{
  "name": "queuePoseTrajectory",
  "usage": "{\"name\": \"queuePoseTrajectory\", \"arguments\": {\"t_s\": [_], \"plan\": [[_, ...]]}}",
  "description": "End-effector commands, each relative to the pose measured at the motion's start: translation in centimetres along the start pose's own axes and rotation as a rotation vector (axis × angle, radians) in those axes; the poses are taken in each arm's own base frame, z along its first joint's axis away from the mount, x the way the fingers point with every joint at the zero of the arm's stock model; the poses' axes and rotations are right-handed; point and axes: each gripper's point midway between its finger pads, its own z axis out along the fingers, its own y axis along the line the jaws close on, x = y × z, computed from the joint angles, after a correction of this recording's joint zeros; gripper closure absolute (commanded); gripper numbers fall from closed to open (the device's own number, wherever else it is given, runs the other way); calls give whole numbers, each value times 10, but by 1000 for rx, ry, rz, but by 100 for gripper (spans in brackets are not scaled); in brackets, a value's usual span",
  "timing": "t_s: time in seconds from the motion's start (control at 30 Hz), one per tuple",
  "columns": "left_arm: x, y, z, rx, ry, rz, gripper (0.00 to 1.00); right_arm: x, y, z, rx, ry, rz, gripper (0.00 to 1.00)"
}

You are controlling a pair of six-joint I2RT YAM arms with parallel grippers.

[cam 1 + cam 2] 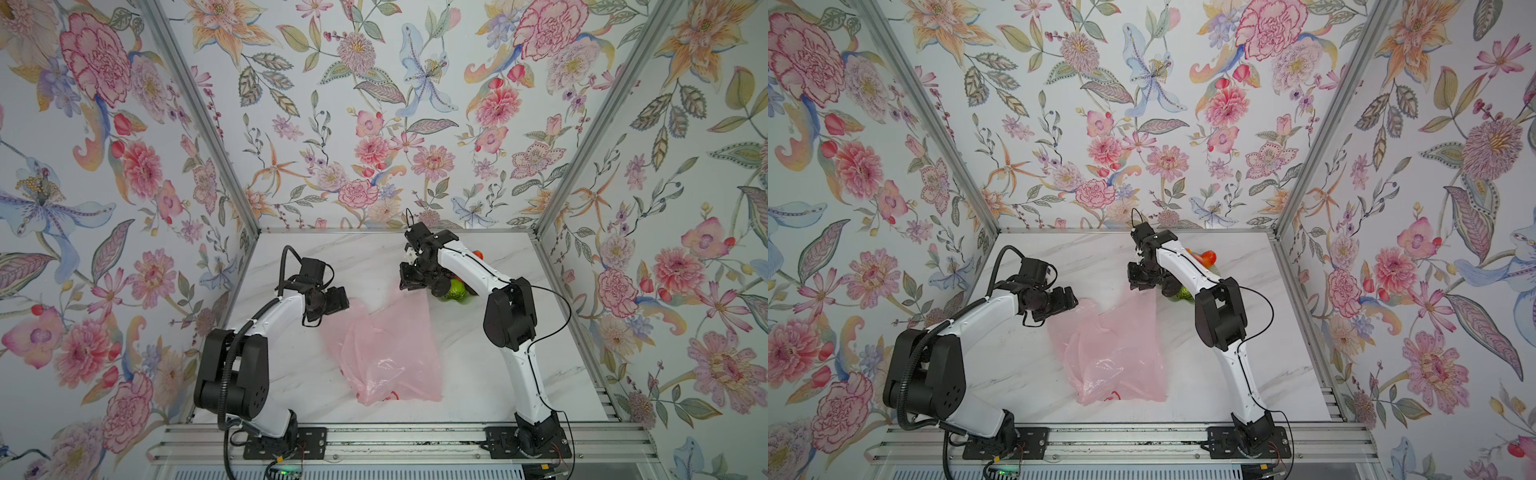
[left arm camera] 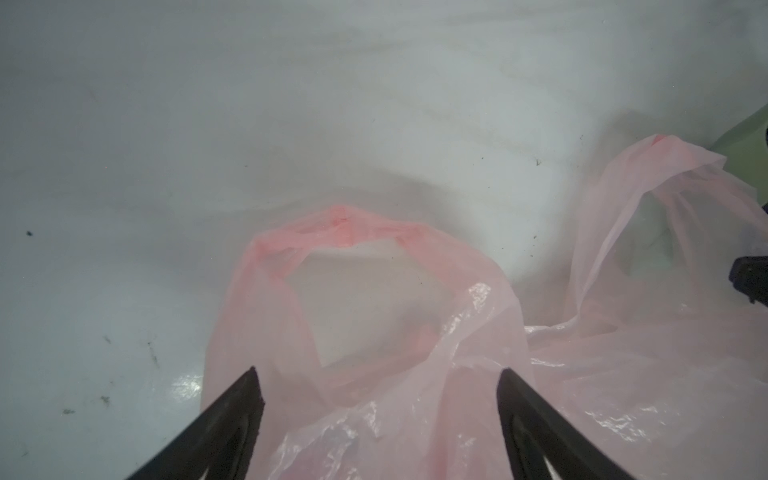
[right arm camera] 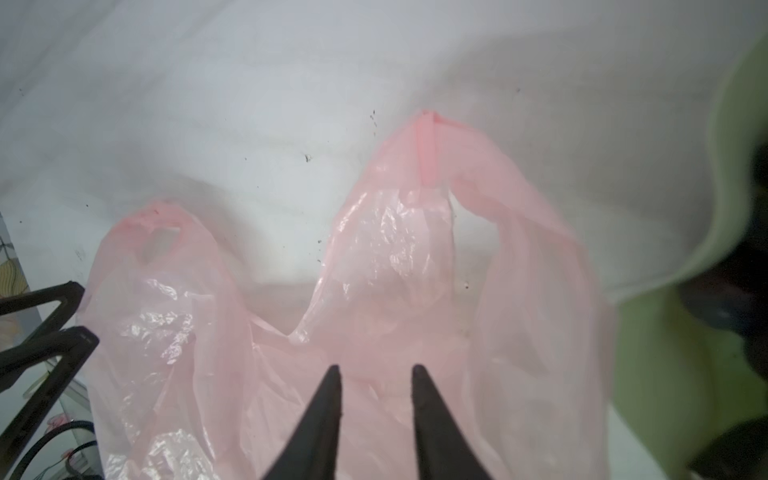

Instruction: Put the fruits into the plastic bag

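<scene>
My left gripper point(image 2: 378, 370) stands spread wide and empty, just above the left loop handle point(image 2: 340, 224) of the plastic bag point(image 1: 390, 345). My right gripper point(image 3: 376, 368) shows its fingers close together with a narrow gap. Pink film lies at the tips below the right loop handle point(image 3: 428, 145), and I cannot tell whether it is pinched. The bag lies slack and crumpled mid-bench point(image 1: 469, 374), handles toward the far edge. The fruits sit in a pale green dish point(image 3: 673, 395) just beside the bag's mouth, toward the far right corner and largely hidden by my right arm. A bumpy green fruit point(image 1: 457, 288) and an orange-red mango point(image 1: 1209, 257) show. Assessment: the film is very light, limp and slippery and will collapse unsupported. It is best held at the handles or mouth rim, one per gripper, and drawn apart.
</scene>
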Motion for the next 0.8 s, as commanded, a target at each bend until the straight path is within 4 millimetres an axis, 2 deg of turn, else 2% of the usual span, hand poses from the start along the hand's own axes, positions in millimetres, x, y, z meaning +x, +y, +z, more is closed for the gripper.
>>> {"name": "queuePoseTrajectory", "arguments": {"t_s": [0.0, 0.17, 0.23, 0.27, 0.33, 0.4, 0.43, 0.5, 0.6, 0.77], "plan": [[-16, -7, -29, 10, -72, -16, 10, -37, 17, -78, 34, -250, -83, 100], [-47, -22, -74, 76, -202, -39, 10, -57, 46, -160, 35, -556, -222, 100], [-55, -27, -91, 89, -240, -37, 9, -58, 52, -183, 15, -644, -227, 100], [-55, -28, -95, 85, -242, -33, 9, -56, 48, -187, -12, -637, -185, 100], [-51, -25, -94, 72, -222, -25, 8, -48, 33, -174, -98, -505, -73, 97], [-41, -19, -87, 59, -195, -27, 8, -26, 14, -148, -104, -323, 20, 60], [-36, -17, -83, 59, -183, -31, 8, -16, 12, -139, -93, -265, 13, 51], [-24, -12, -75, 63, -156, -37, 8, 9, 10, -121, -52, -158, -22, 39], [-12, -6, -67, 57, -133, -35, 8, 38, 6, -92, -29, -32, -20, 33], [-7, -4, -65, 52, -116, -20, 8, 59, -4, -60, 11, 67, 23, 29]]}}
